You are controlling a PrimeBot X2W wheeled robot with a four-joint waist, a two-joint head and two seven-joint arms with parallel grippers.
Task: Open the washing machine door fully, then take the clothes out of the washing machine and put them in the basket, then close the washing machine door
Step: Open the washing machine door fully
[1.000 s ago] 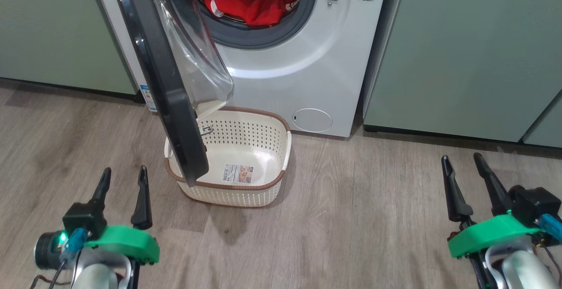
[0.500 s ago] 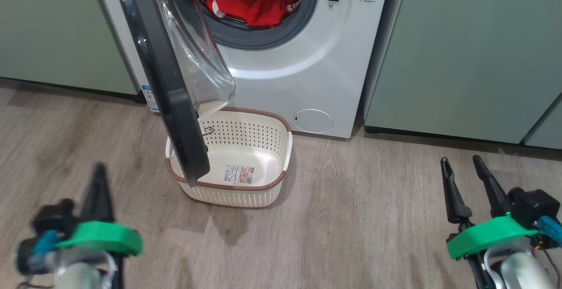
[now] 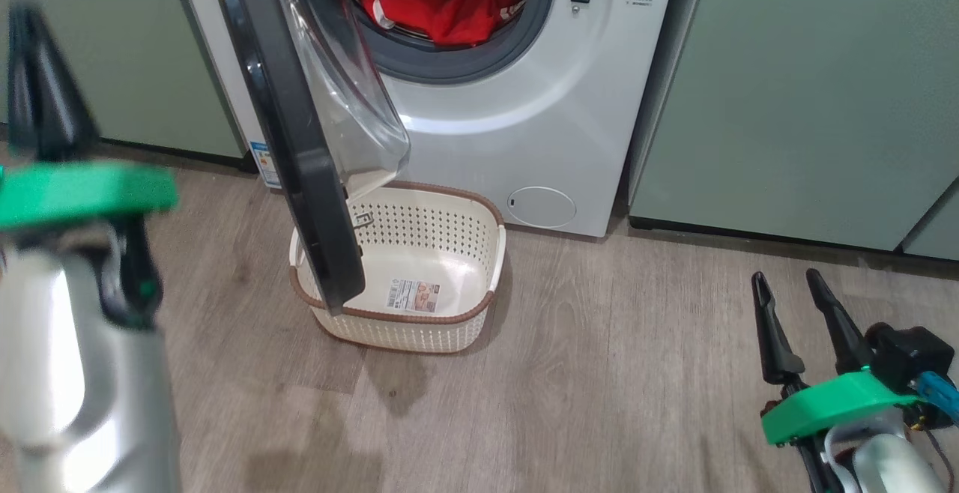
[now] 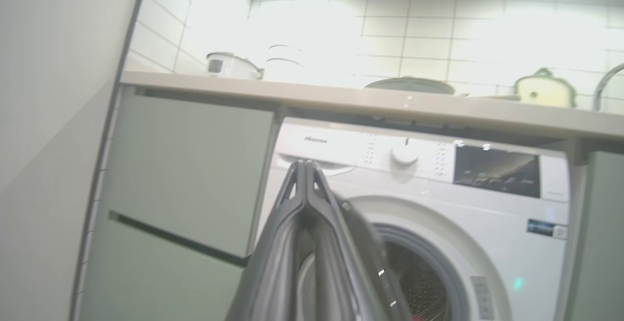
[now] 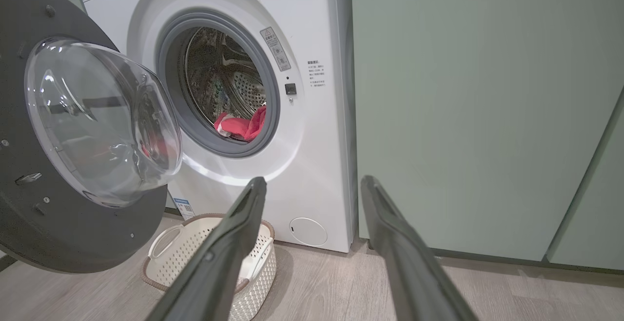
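The white washing machine stands between cabinets. Its black-rimmed door is swung partly open, its lower edge hanging over the left part of the basket. Red clothes lie in the drum at the opening's lower edge. The cream basket sits on the floor before the machine and holds nothing. My left gripper is raised at the far left, blurred, fingers pressed together, left of the door. Low at the right, my right gripper is open and holds nothing.
Pale green cabinets flank the machine on both sides. The floor is grey wood planks. Above the machine runs a countertop with pots and a kettle on it.
My left gripper has shut and lifted from low near the floor to high at the left edge. The head view has shifted slightly. The right gripper has stayed put.
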